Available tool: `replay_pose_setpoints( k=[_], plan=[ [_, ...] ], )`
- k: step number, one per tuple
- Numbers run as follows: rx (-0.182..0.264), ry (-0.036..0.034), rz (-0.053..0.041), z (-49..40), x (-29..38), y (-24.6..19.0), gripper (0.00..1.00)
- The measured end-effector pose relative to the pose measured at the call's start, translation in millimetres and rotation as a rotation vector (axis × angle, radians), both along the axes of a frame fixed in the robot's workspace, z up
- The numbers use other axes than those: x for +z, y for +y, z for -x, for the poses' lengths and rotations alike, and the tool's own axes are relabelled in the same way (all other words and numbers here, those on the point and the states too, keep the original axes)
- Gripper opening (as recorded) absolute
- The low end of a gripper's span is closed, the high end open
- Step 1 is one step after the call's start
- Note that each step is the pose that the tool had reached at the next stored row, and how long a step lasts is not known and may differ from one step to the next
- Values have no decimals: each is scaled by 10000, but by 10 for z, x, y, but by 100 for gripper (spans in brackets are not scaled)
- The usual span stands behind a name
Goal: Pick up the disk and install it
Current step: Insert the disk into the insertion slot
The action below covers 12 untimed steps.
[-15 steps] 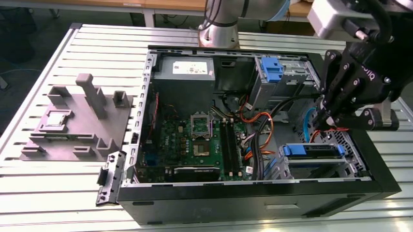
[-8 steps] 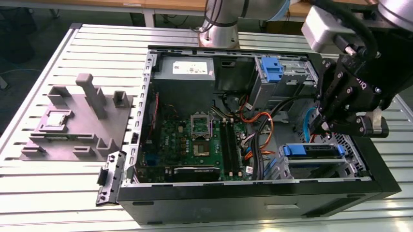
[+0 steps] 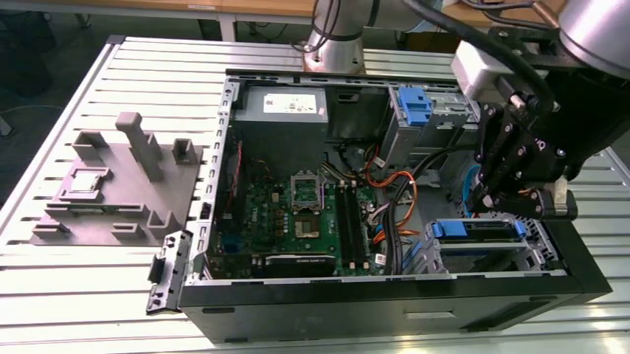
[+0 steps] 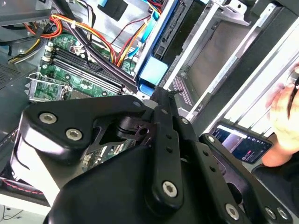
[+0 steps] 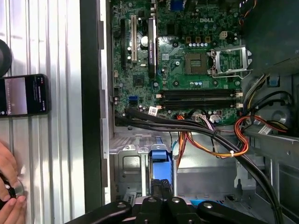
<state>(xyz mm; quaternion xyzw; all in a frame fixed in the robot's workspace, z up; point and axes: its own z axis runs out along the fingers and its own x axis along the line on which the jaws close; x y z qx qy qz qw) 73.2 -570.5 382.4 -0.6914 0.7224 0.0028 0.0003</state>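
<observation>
The disk [image 3: 477, 230] lies in the lower drive bay at the front corner of the open computer case [image 3: 394, 299], on the exterior view's right, its blue carrier rails showing. My gripper [image 3: 491, 203] hangs just above the disk's inner end with its fingers closed together. In the first wrist view the shut fingertips [image 5: 155, 186] meet the carrier's blue end tab [image 5: 159, 158]. In the second wrist view the gripper [image 4: 161, 95] sits just below the same blue tab [image 4: 152, 72], and the disk's blue rail [image 4: 161, 42] runs on into the bay.
A motherboard [image 3: 295, 214], orange and black cables [image 3: 394, 199], a grey power-supply box [image 3: 285, 107] and a blue bracket [image 3: 415, 103] fill the case. A grey fixture [image 3: 113, 184] stands on the slatted table. A person's hand [image 4: 285, 112] and a phone [image 4: 240, 142] lie beside the case.
</observation>
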Motion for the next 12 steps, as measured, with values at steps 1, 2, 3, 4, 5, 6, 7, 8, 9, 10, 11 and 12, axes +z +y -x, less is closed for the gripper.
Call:
replay_pose_setpoints(
  k=[1, 2, 3, 4, 5, 6, 7, 8, 9, 10, 11, 12],
  plan=[
    [0, 0, 0, 0, -19, 0, 10],
    [0, 0, -1, -1, -37, 0, 10],
    [0, 0, 0, -1, -55, 0, 10],
    [0, 0, 0, -2, -73, 0, 10],
    [0, 0, 1, -3, -91, 0, 10],
    [0, 0, 1, -3, -109, 0, 10],
    [0, 0, 0, -3, -127, 0, 10],
    [-1, 0, 0, -3, -145, 0, 10],
    [0, 0, 0, -3, -157, 0, 10],
    [0, 0, 1, -4, -157, 0, 10],
    [0, 0, 2, -4, -157, 0, 10],
    [0, 0, 3, -4, -157, 0, 10]
  ],
)
